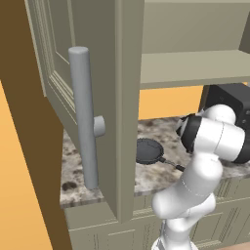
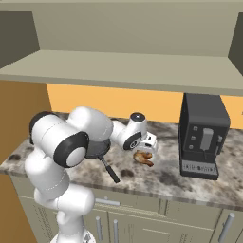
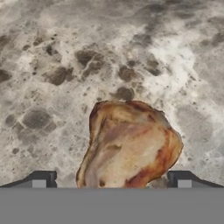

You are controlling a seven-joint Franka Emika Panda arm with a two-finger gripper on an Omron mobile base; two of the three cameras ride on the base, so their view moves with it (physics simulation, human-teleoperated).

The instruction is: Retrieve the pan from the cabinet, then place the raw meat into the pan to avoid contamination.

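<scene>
**Spread claw poised over raw meat on the counter**

From the left: the cabinet [image 1: 97, 73] door hangs open, bar handle [image 1: 84, 117] facing out. The pan [image 1: 149, 150] sits on the speckled counter [image 2: 190, 182], handle toward the front edge. Just right of it lies the meat [image 3: 129, 144], between the fingertips [image 3: 41, 179] of the claw [image 2: 146, 151], untouched. A black appliance [image 2: 203, 135] stands farther right
</scene>
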